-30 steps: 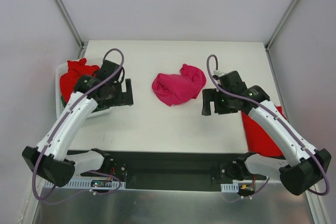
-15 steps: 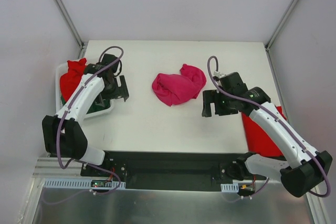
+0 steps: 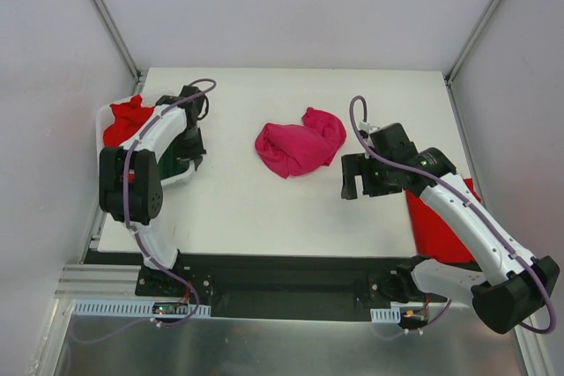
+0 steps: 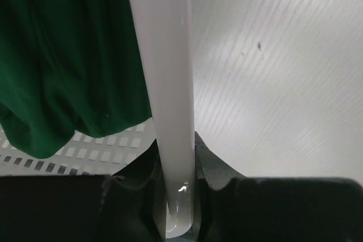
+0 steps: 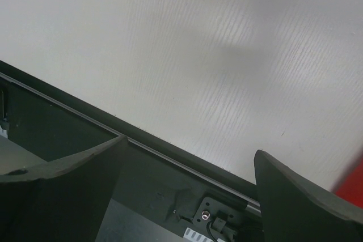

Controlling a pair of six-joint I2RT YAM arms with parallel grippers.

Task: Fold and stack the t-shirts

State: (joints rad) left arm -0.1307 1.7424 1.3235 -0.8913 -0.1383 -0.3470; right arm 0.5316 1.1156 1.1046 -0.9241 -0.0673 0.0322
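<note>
Pale grey walls close in a white bench [image 3: 264,209] [image 5: 198,38], where a crumpled magenta t-shirt [image 3: 300,143] lies near the middle, apart from both arms. At the left edge sits a white lattice basket [image 3: 97,134] [image 4: 164,83]. It holds a red t-shirt [image 3: 123,121] bunched at its far end and a dark green t-shirt [image 3: 174,167] [image 4: 57,72] against its inner wall. The left claw [image 3: 189,151] [image 4: 174,165] is clenched on the basket's bench-side wall, a finger pressed to each face, with green cloth hanging just inside. The right claw [image 3: 357,180] [image 5: 190,148] hangs released, jaws wide, over bare bench to the right of the magenta heap, touching nothing. A second red t-shirt [image 3: 432,235] lies flat at the right edge, partly under the right arm.
</note>
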